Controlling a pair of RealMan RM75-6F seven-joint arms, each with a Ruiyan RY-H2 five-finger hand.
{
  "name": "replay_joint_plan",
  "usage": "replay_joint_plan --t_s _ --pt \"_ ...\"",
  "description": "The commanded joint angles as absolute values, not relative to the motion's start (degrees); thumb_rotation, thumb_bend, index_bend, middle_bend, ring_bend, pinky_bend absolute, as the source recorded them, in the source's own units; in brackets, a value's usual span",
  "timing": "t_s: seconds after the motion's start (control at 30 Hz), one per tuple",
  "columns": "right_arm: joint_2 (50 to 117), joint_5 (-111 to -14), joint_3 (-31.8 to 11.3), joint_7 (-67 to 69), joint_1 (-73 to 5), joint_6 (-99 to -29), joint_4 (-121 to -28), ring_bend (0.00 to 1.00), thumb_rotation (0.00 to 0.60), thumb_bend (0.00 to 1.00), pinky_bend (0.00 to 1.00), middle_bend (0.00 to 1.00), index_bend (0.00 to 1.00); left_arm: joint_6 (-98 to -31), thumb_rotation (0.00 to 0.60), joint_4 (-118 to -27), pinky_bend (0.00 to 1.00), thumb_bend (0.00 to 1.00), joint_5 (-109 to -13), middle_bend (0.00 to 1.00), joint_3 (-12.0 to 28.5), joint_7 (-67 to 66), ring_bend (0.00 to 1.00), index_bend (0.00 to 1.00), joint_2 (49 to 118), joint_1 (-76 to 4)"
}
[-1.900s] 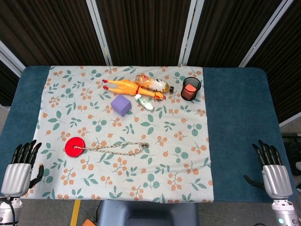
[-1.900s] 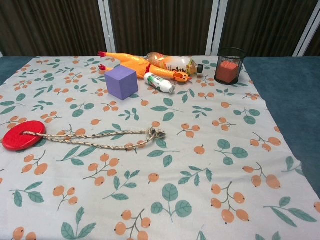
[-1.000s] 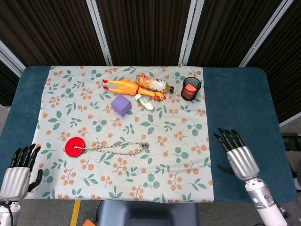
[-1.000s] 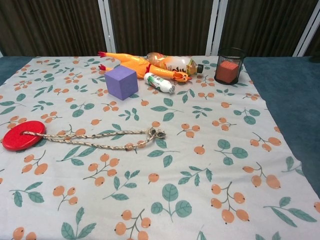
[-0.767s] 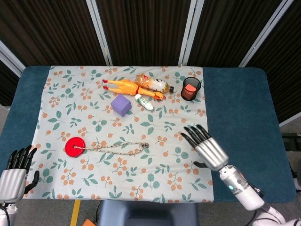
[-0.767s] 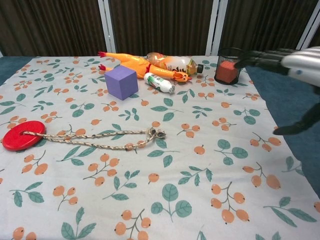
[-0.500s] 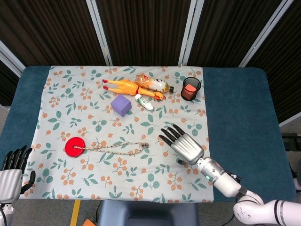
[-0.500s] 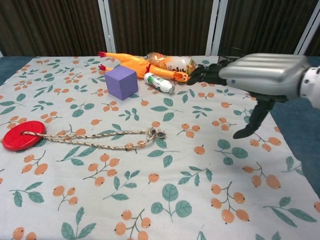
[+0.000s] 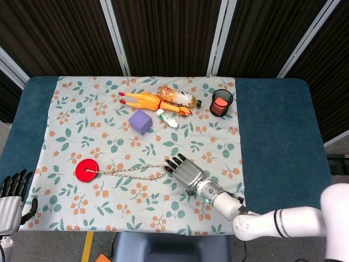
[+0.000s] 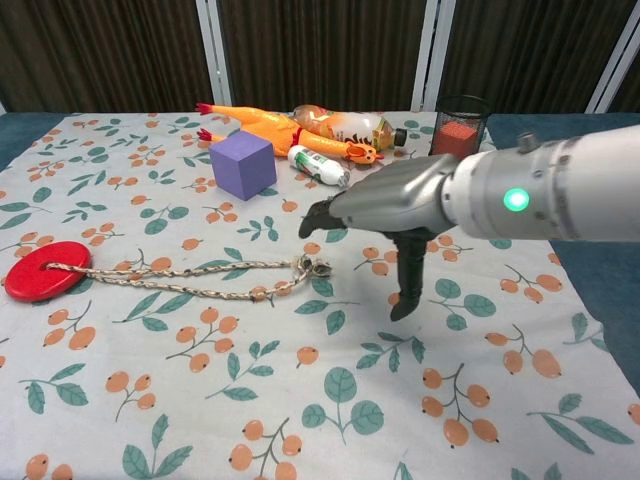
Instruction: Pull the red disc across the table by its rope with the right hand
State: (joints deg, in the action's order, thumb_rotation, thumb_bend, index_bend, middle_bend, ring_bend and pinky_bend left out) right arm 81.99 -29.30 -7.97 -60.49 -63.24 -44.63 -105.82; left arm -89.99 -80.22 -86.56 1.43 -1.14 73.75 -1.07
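The red disc (image 9: pixel 86 169) (image 10: pixel 45 270) lies flat on the floral cloth at the left. Its braided rope (image 9: pixel 133 171) (image 10: pixel 190 278) runs rightward to a knotted end (image 9: pixel 167 168) (image 10: pixel 312 265). My right hand (image 9: pixel 186 172) (image 10: pixel 395 205) hovers just right of that knot with fingers apart and the thumb pointing down, holding nothing. In the chest view its fingertips (image 10: pixel 312 222) are above the knot, apart from it. My left hand (image 9: pixel 12 199) sits at the bottom left corner, off the cloth, fingers spread and empty.
At the back of the cloth lie a rubber chicken (image 9: pixel 147 101) (image 10: pixel 270 127), a bottle on its side (image 9: pixel 182 99), a small white bottle (image 9: pixel 167 118) (image 10: pixel 320 166), a purple cube (image 9: pixel 140 122) (image 10: pixel 242 165) and a black mesh cup (image 9: pixel 221 103) (image 10: pixel 460 131).
My right hand has swept from the table's right edge leftward across the cloth to the rope's knotted end. My left hand sank lower at the bottom left. Disc and rope lie unmoved.
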Motion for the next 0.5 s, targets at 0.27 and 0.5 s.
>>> replay_joint_plan --t_s 0.27,0.5 --pt "90.02 -19.78 -3.13 -63.04 -73.83 -49.06 -99.96 0.00 0.600 0.00 0.00 0.00 0.00 -90.04 0.600 -78.38 0.02 0.53 -86.01 0.02 1.72 1.13 0.00 0.00 73.95 -0.64" --pt "91.14 -20.18 -1.98 -60.73 -75.16 -49.61 -97.96 0.00 0.600 0.00 0.00 0.00 0.00 -89.96 0.600 -77.83 0.02 0.53 -85.90 0.02 1.78 1.77 0.00 0.00 73.89 -0.49"
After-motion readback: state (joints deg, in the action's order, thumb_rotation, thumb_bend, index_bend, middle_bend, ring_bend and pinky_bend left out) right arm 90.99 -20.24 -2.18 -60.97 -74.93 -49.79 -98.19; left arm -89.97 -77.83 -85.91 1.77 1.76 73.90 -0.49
